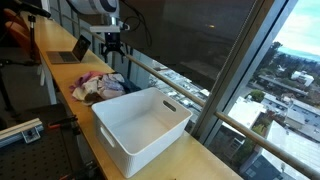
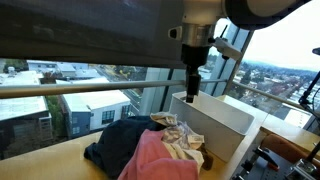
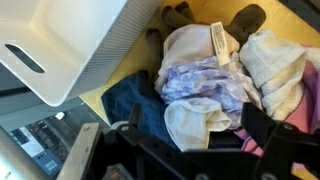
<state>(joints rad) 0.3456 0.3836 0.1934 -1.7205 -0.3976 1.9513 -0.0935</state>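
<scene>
A heap of clothes (image 1: 97, 86) lies on the wooden counter (image 1: 60, 75) beside a white plastic basket (image 1: 145, 120). In an exterior view the heap (image 2: 150, 148) shows dark blue and pink pieces. My gripper (image 1: 112, 42) hangs above the heap, at the basket's (image 2: 220, 118) end of it (image 2: 192, 85). In the wrist view the gripper (image 3: 197, 125) stands open, its dark fingers (image 3: 255, 121) apart on either side of a cream cloth (image 3: 185, 118) that lies loose on the pile. Around it are a lavender patterned garment (image 3: 200, 78), blue denim (image 3: 125, 105) and a white piece with a label (image 3: 200, 42).
A laptop (image 1: 72, 52) stands open farther along the counter. Large windows with a rail (image 1: 180, 75) run along the counter's far edge. The basket's slotted corner (image 3: 60, 40) fills the wrist view's upper left. A metal block (image 1: 20, 130) sits below the counter.
</scene>
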